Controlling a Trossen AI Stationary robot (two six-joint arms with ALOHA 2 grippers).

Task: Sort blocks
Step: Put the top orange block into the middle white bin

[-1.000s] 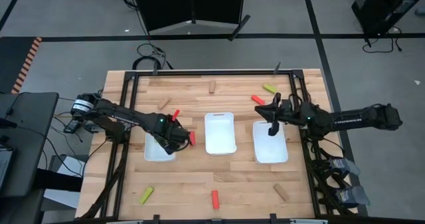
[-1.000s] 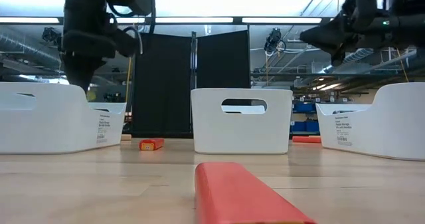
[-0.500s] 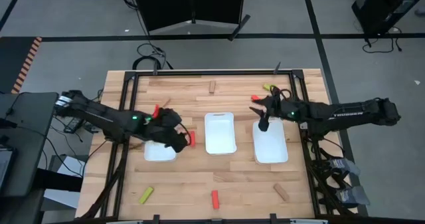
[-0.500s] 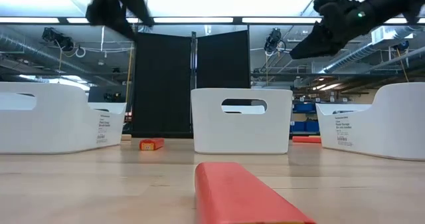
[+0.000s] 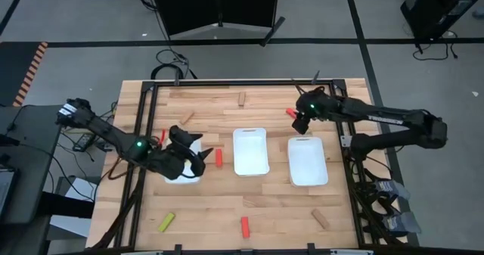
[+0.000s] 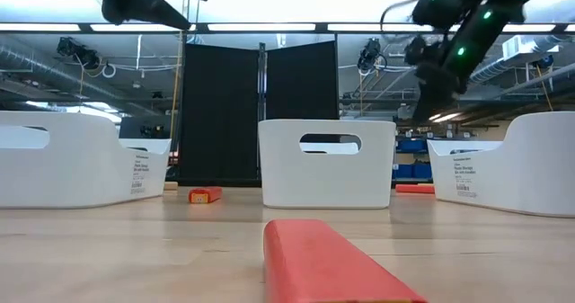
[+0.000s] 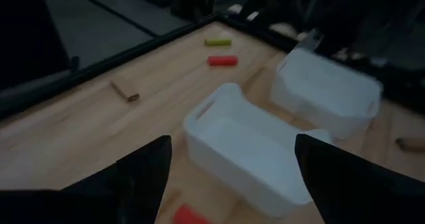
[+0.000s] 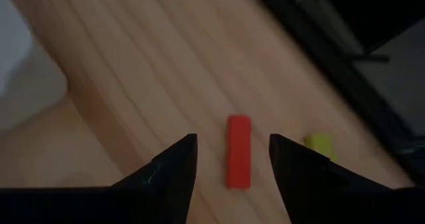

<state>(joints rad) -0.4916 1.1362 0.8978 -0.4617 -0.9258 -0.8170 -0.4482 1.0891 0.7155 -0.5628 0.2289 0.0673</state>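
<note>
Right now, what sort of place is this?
Probably a robotics lab or workshop: a wooden slatted worktable with white rectangular plastic trays, black folding partition panels, and exposed ceiling strip lights.

Three trays (image 5: 250,150) in a row mid-table; blocks (image 5: 218,157) scattered around them, one between left and middle trays.

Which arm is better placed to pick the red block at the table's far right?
The right. Its open gripper hangs directly over that red block, fingers either side. The left gripper is by the left tray, far from it.
</note>
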